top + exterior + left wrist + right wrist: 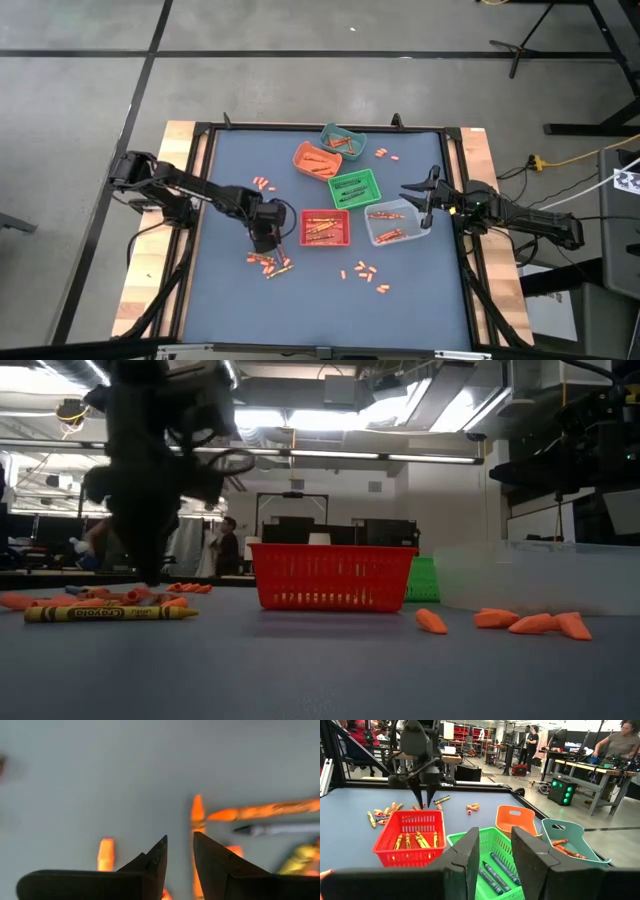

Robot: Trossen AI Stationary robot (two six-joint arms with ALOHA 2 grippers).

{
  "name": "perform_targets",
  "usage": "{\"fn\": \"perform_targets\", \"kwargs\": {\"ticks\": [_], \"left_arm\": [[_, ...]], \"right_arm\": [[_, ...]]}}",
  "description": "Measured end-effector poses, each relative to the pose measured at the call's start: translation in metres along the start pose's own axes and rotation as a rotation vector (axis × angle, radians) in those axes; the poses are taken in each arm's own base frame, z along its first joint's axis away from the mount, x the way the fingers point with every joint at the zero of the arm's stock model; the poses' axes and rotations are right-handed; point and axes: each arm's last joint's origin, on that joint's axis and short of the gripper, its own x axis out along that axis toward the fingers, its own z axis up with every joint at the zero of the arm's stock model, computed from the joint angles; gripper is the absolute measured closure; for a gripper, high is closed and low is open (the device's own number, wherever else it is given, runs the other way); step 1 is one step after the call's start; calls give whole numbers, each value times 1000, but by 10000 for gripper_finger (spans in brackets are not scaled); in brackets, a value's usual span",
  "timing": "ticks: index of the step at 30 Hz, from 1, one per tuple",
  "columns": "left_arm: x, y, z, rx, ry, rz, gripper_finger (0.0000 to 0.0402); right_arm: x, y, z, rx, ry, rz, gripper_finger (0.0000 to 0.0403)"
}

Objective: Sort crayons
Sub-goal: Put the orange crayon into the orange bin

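You are getting bright, even overhead light; ceiling strip lights point(330, 455) are glaring in the low view, silhouetting the left claw point(150, 565). Crayons point(197, 820) are blurring in the left wrist view, and shadows on the desk point(230, 300) are staying soft.

Blurred crayons point(197, 820) beyond the left claw point(180, 852)

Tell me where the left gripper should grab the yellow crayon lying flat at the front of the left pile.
Probably mid-length, coming straight down: the yellow paper-wrapped crayon lies flat on the blue-grey table, its long sides exposed. Fingers should straddle its width. The left gripper hovers near the pile.
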Motion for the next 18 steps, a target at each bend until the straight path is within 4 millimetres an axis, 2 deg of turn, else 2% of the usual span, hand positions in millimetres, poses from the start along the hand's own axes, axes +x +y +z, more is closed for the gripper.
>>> {"fn": "perform_targets", "kwargs": {"ticks": [3,7,18], "left_arm": [[-6,-4,8,-2,-25,-36,322],[-8,-8,8,8,-29,-49,322],[2,-16,-10,18,-27,14,322]], "right_arm": [[0,0,0,0,0,0,290],[0,0,0,0,0,0,290],[0,0,0,0,0,0,290]]}}
